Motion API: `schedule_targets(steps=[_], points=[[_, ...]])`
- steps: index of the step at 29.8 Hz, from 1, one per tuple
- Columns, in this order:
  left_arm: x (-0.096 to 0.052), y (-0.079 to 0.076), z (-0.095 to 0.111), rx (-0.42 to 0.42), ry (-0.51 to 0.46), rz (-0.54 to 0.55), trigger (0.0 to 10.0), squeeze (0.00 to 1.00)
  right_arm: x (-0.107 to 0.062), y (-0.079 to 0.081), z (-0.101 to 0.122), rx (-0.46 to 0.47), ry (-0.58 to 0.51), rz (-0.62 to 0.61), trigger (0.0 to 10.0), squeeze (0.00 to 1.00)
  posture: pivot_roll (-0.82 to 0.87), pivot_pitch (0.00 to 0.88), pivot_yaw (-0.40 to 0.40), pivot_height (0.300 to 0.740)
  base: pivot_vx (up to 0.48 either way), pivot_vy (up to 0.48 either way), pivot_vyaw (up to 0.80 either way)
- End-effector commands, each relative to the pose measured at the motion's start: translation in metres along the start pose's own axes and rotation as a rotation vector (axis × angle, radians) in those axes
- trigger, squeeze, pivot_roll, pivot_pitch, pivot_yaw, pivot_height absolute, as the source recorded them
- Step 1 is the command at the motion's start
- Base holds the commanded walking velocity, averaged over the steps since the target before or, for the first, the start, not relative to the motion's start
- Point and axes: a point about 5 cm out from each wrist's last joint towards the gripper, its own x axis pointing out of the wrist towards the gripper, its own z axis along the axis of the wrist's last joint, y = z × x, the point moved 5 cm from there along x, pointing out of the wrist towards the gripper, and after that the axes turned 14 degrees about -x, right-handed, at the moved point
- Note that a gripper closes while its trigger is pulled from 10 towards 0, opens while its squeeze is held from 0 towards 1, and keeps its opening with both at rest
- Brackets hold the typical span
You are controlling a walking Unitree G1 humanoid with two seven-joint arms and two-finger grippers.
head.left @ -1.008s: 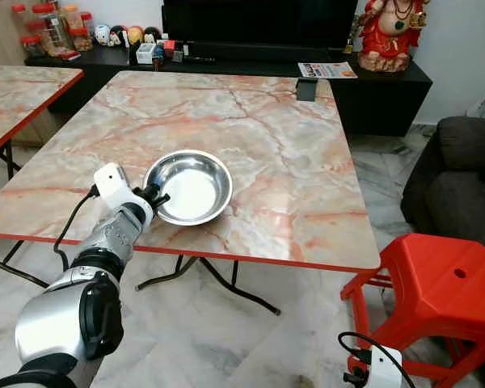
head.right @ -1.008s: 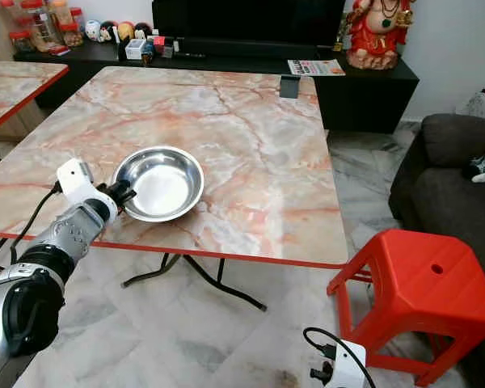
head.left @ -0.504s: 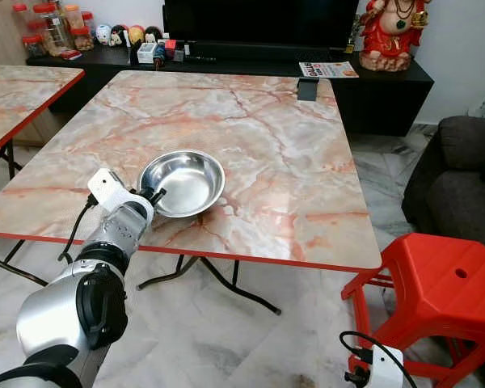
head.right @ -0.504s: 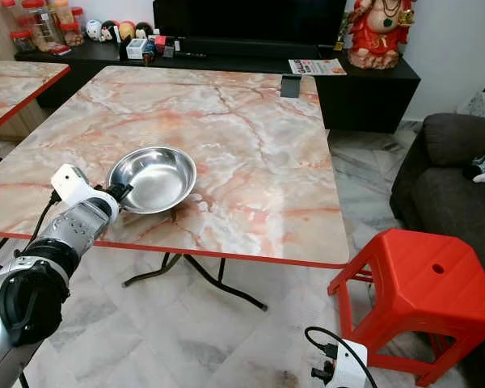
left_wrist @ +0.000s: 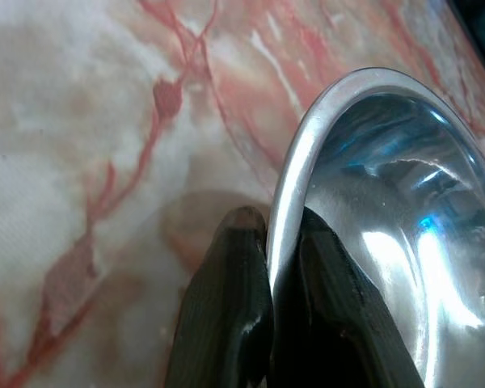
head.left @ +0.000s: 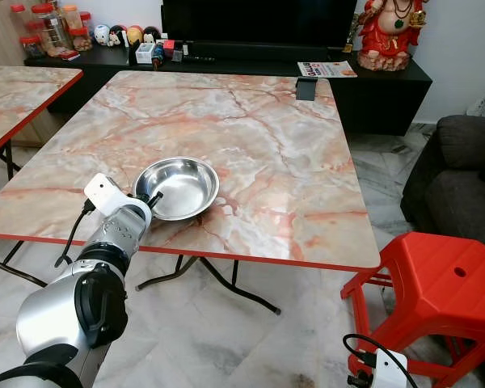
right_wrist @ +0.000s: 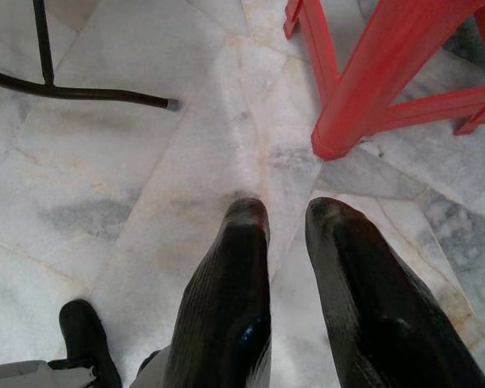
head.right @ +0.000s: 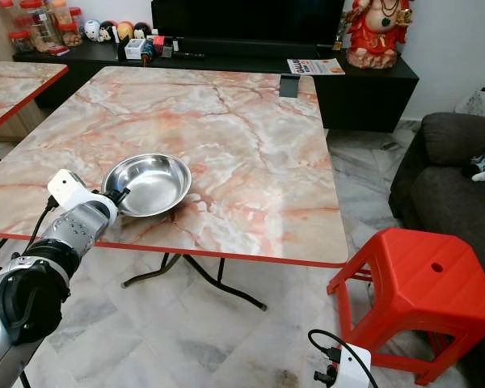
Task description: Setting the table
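A shiny steel bowl [head.left: 176, 187] rests on the marble table [head.left: 275, 145] near its front left edge. My left gripper [head.left: 151, 199] is shut on the bowl's near rim; in the left wrist view one finger [left_wrist: 226, 315] presses outside the rim [left_wrist: 295, 170] and the other sits inside. The right arm hangs low beside the red stool [head.left: 432, 299]. In its wrist view the right gripper [right_wrist: 287, 212] points down at the floor, its fingers slightly apart and holding nothing.
A second marble table [head.left: 20, 93] stands at the left. A black cabinet [head.left: 226, 61] with jars, figurines and a red statue [head.left: 390, 32] runs along the back. A dark sofa [head.left: 461, 186] sits on the right. The table's black legs [head.left: 218, 287] cross underneath.
The left gripper has pulled the bowl toward the table's left front edge, and the bowl now sits a little further left.
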Motion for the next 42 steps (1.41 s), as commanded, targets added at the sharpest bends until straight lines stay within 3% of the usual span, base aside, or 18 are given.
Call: schedule_targets(steps=[1, 38, 39, 41, 42], points=[[0.000, -0.001, -0.004, -0.001, 0.010, 0.008, 10.0, 0.00, 0.000, -0.002, 0.000, 0.012, -0.003, -0.013, 10.0, 0.00, -0.08, 0.000, 0.009, 0.740, 0.000, 0.000, 0.00], [-0.001, 0.027, -0.010, -0.022, -0.006, 0.121, 10.0, 0.00, 0.000, 0.000, 0.000, 0.023, -0.005, -0.013, 10.0, 0.00, -0.09, 0.000, 0.016, 0.740, 0.000, 0.000, 0.00], [-0.001, 0.027, -0.011, -0.022, -0.004, 0.122, 10.0, 0.14, 0.000, 0.000, 0.000, 0.023, -0.006, -0.013, 10.0, 0.00, -0.09, 0.000, 0.017, 0.740, 0.000, 0.000, 0.00], [-0.001, 0.027, -0.012, -0.021, -0.003, 0.122, 10.0, 0.97, 0.000, 0.000, 0.000, 0.024, -0.006, -0.013, 10.0, 0.00, -0.09, 0.000, 0.017, 0.740, 0.000, 0.000, 0.00], [-0.001, 0.027, -0.012, -0.021, -0.002, 0.121, 10.0, 1.00, 0.000, 0.000, 0.000, 0.025, -0.007, -0.014, 10.0, 0.00, -0.09, 0.000, 0.017, 0.740, 0.000, 0.000, 0.00]])
